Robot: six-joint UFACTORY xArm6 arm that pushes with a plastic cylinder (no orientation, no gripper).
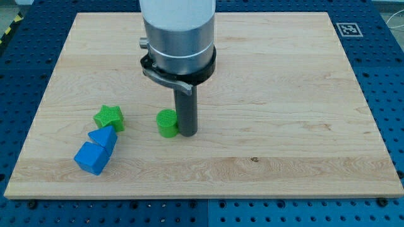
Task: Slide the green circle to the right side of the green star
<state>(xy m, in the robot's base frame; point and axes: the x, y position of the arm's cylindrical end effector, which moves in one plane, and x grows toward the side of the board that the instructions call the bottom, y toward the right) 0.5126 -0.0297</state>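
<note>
The green circle is a short cylinder on the wooden board, left of the middle. The green star lies further to the view's left, with a gap between the two. My tip rests on the board right against the green circle's right side. The rod rises from there into the large grey arm end at the view's top.
A blue triangle lies just below the green star, touching it. A blue cube-like block lies below-left of the triangle. The wooden board sits on a blue perforated table; a marker tag is at its top right corner.
</note>
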